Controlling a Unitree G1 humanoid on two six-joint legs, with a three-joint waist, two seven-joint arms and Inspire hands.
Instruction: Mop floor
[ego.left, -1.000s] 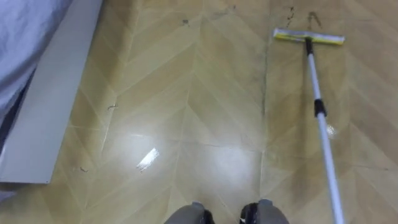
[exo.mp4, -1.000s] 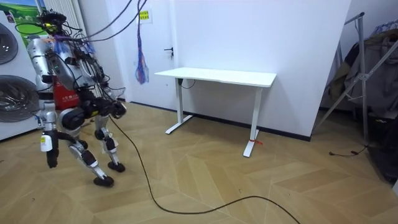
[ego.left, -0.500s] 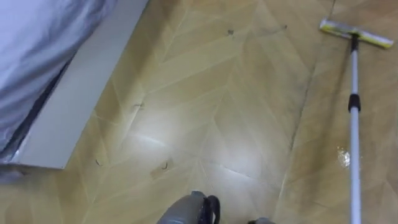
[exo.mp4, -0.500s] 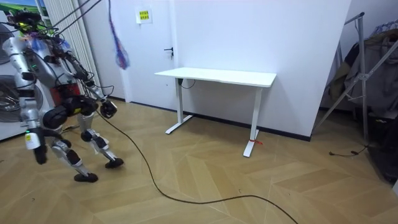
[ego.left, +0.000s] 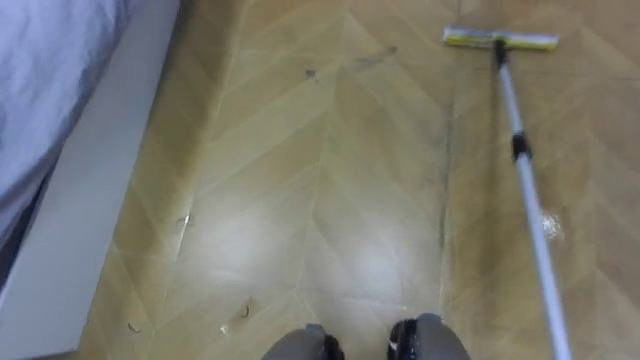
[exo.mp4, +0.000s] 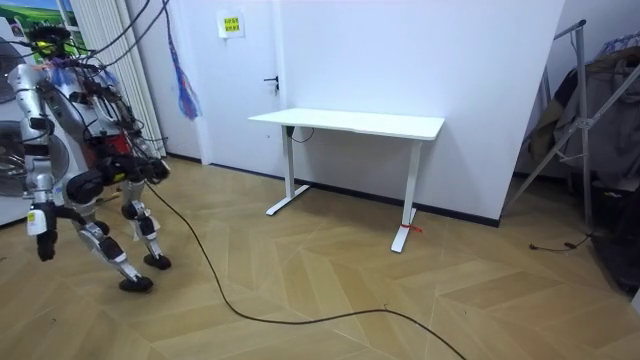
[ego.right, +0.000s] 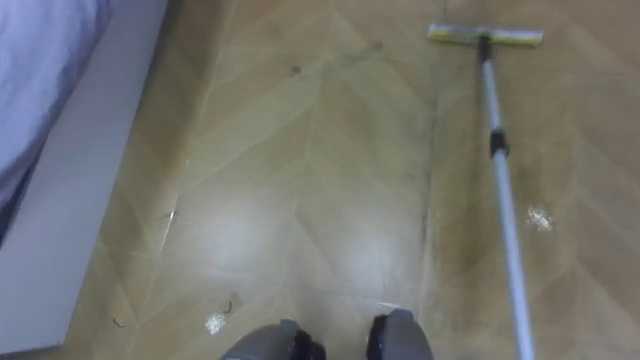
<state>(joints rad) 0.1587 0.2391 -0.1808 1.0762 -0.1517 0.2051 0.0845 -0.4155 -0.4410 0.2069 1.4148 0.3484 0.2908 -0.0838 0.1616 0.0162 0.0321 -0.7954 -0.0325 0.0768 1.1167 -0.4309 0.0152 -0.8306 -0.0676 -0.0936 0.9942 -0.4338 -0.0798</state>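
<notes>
Step in hand, by my read: a fwd/back stroke w/ the mop down the right-hand lane of the floor (ego.left: 330, 180). Mop head (ego.left: 500, 39) lies flat on the boards well ahead of the robot & to its right, yellow pad square across. The pole (ego.left: 528, 195) runs back from it & off the lower right edge, so prob. the right hand carries it, but the grip isn't visible there. In the room view the robot stands crouched at the room view's left, well apart from the white table (exo.mp4: 350, 123). Its low hand (exo.mp4: 44, 245) hangs at abt knee height & its forward hand (exo.mp4: 157, 171) is out at abt hip height. Can't tell which is L or R, nor whether fingers are spread or curled. To do it well: keep the head flat & square, pressure even, pole angle steady so neither end of the pad lifts. Overlap the next lane leftward toward the grey bed frame (ego.left: 90, 200), where small curls of debris (ego.left: 243, 311) lie, & keep the pole clear of the feet. Vs 0.5 s ago the whole eye view has swung, so mostly camera. The head was skewed at the far right edge, now further in & level. The sheet (ego.left: 40, 80) fills less of the left. Against the dark scuff (ego.left: 310, 72) the head seems a bit further ahead, tho the swing may explain it. In the room view the robot is further left, further from the table.
</notes>
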